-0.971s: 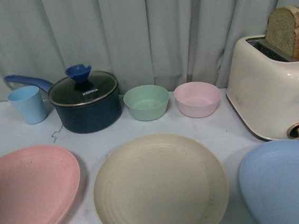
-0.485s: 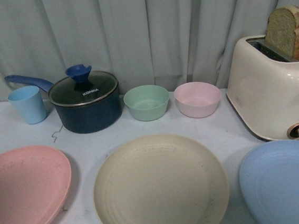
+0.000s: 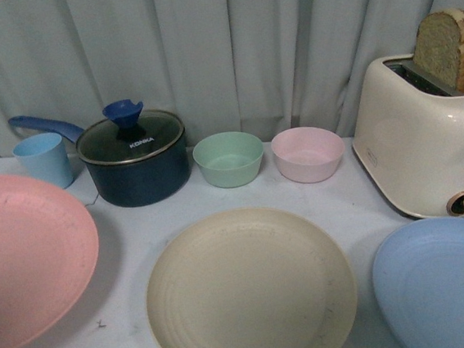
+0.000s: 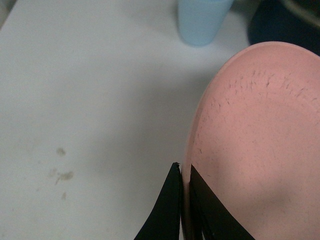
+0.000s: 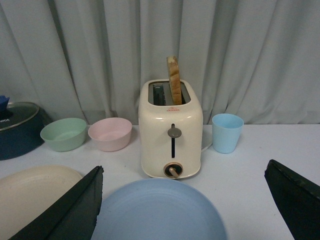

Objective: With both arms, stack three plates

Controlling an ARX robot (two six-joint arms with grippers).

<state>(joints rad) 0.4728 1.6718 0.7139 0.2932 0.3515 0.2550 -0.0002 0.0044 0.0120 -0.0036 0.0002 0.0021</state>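
Widest of all, the pale desk [image 3: 242, 198] runs across the whole scene, and the three plates line its near side. The pink plate [image 3: 22, 260] is on the far left and looks to be riding clear of the desk, tipped a little with a shadow under it. The beige plate [image 3: 250, 291] lies flat in the near middle, just to its right. The light blue plate [image 3: 444, 285] lies flat at near right, and nothing is stacked yet. Behind it stands the cream toaster [image 3: 418, 140] with a slice of bread up, then the dark saucepan [image 3: 137, 167] at far left. Smaller again are the green bowl [image 3: 228, 158], the pink bowl [image 3: 307, 153] and the blue cup [image 3: 43, 159]. Now the small stuff: the left fingers [image 4: 167, 215] are pinched narrow on the pink plate's rim, gripping it at the edge. The right fingers [image 5: 75, 215] are spread wide and hold nothing, with the blue plate low between them. So the beige plate sits rightward of the held pink one. I'd say a carry to the right over the middle is what the left arm needs, while the right arm is plainly nearer the blue.
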